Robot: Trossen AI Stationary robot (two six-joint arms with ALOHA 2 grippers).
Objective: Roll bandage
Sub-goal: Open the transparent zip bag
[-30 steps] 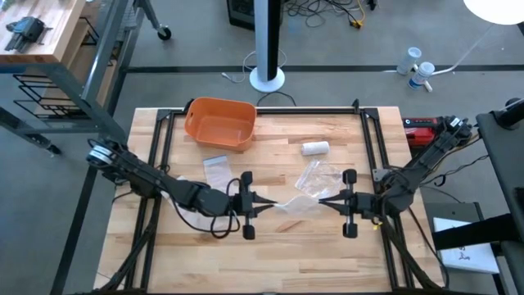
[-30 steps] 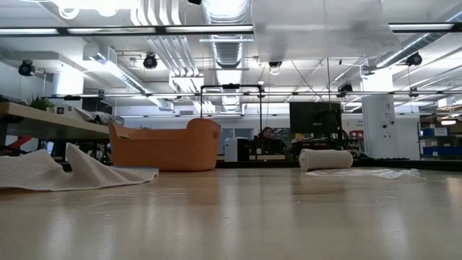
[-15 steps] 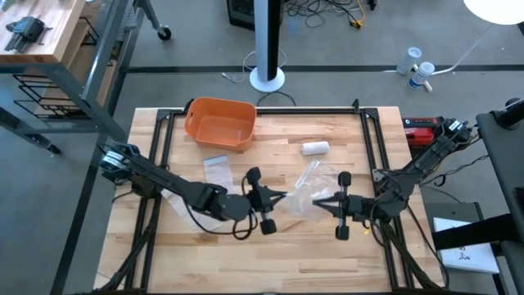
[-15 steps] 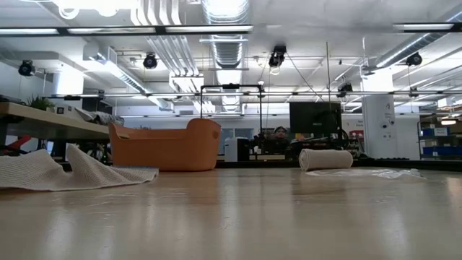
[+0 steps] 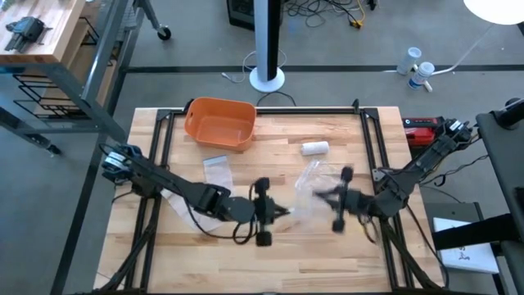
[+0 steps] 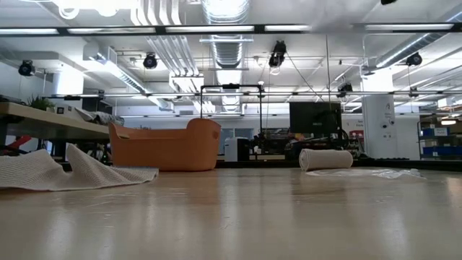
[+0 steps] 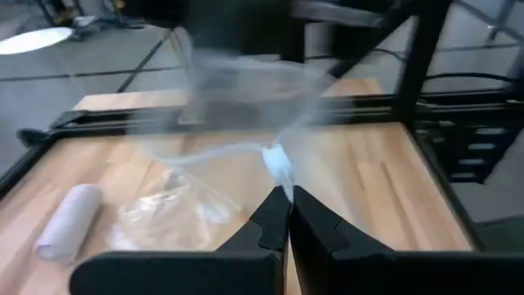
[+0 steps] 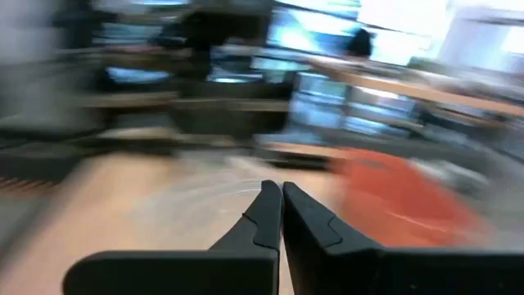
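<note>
high view: over the wooden tabletop (image 5: pixel 270 254), the left claw (image 5: pixel 282 213) pinches a clear plastic bag (image 5: pixel 307 201); the right claw (image 5: pixel 321 195), fingers together, seems to grip nothing. the white rolled bandage (image 5: pixel 314 148) lies untouched beside an orange plastic bin (image 5: pixel 219 123). unpacking appears underway; next, clearing the plastic.

**A robotics lab in an open industrial hall**

The wooden bench (image 5: pixel 270 246) stands on grey concrete, with cables (image 5: pixel 327 12) trailing over the floor. The low view shows bare ceiling ducts (image 6: pixel 224 14), strip lights (image 6: pixel 108 29), hung cameras (image 6: pixel 150 61), a monitor (image 6: pixel 315 118) and a side workbench (image 6: pixel 43 119).
</note>
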